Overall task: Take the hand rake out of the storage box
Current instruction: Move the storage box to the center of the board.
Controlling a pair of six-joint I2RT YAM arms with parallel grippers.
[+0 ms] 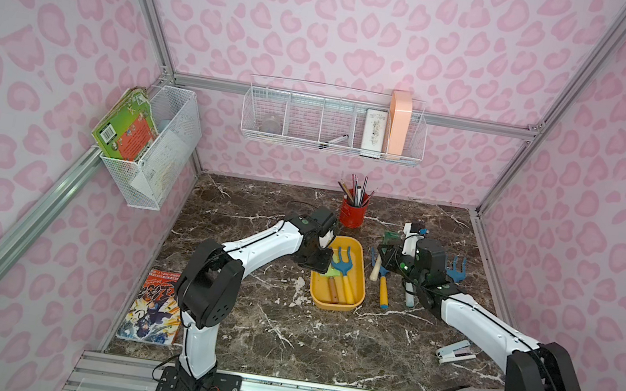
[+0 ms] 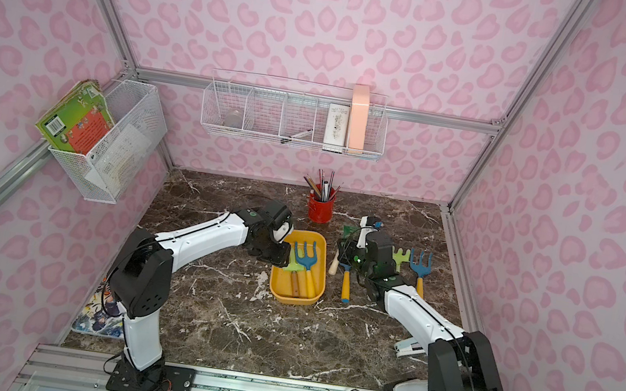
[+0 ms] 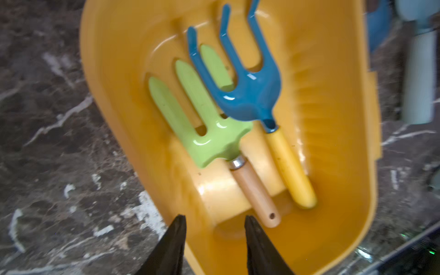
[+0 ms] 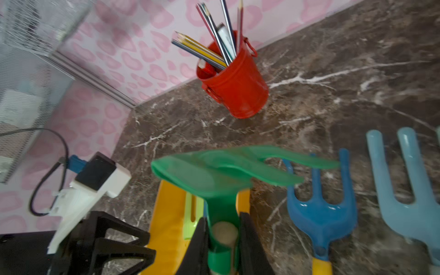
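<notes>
Writing comes first, and I can read none. The comic book lying flat at the front left of the dark marble table has big letters on its cover. The green book in the white wire basket on the left wall has a bar code. Both are too small for me to read.

The hand rake, dark green with bent prongs, is out of the storage box, a shallow yellow plastic tray with round corners. My right gripper pinches the rake's neck tight from both sides. It holds the rake up in the air just to the right of the tray. Only the right wrist view shows this pinch. Both top views show just a bit of green by the wrist.

Only the left wrist view shows the inside of the tray well. A light green fork with a wooden handle and a blue rake with a yellow handle lie side by side, the blue head partly on the green one. My left gripper is spread and holds nothing. One finger hangs over the marble and one over the tray.

The left arm reaches in from the front left, elbow high, wrist bent down at the tray's left side. The right arm stretches low from the front right.
</notes>
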